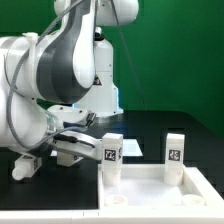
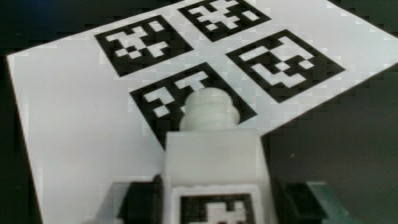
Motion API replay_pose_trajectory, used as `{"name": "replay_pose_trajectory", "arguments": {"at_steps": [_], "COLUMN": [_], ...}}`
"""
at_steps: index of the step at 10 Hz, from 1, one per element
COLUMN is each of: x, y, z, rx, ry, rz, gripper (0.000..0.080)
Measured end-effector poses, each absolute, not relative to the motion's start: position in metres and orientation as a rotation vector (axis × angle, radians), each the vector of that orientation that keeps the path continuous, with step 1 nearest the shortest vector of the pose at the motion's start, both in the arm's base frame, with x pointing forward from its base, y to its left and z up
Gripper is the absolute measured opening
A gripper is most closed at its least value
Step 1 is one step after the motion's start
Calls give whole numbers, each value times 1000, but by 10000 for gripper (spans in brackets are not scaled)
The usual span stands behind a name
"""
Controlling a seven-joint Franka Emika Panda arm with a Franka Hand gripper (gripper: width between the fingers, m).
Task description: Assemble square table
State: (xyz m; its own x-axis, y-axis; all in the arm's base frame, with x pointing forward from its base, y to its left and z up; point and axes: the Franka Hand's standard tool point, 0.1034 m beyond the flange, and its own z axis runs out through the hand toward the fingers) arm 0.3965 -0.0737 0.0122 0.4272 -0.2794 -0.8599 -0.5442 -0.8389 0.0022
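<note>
**Fig.** Square-table assembly, one moment; wrist + ext. views.

**(a) Wrist view.** The gripper [image 2: 214, 203] has leg A [image 2: 214, 150], a white block, between its two dark fingers [image 2: 128, 203]. One finger stands close alongside each side face of the leg. Whether the pads actually press the leg cannot be told, since the contact zone is blurred and cut by the picture's edge. Leg A points lengthwise away from the wrist. Its rounded peg is the far end, and a black-and-white tag shows on the face toward the camera, between the fingers. Beyond it lies the marker board [image 2: 71, 95], flat on the dark table, w/ four tags in a two-by-two block. The peg end overlaps one tag of that block as seen from the wrist.

**(b) Ext. view.** The arm [image 1: 60, 60] bends down at the exterior view's left, w/ the gripper low over the black table [image 1: 150, 130]. The tabletop [image 1: 150, 180] lies recessed side up on the table, toward the exterior view's right. It is near the gripper but apart from it. Two more legs stand upright at the tabletop's far corners, each w/ its tag facing the camera. Leg B [image 1: 112, 150] is at the corner nearer the gripper, just beside the fingers' end of the arm. Leg C [image 1: 176, 148] is at the other far corner, well apart from the gripper. Whether B and C are seated fast in the tabletop cannot be told.
</note>
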Motion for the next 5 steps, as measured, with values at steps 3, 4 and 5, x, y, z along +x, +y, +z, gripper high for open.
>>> {"name": "replay_pose_trajectory", "arguments": {"at_steps": [3,4,5], "x": [411,421,432], "y": [-76,-79,-79], "z": [51,72,87], "rx": [-2408,-2412,-2456], "ry": [604,564,570], "rz": [1322,1285,1208], "gripper": [281,281,281]}}
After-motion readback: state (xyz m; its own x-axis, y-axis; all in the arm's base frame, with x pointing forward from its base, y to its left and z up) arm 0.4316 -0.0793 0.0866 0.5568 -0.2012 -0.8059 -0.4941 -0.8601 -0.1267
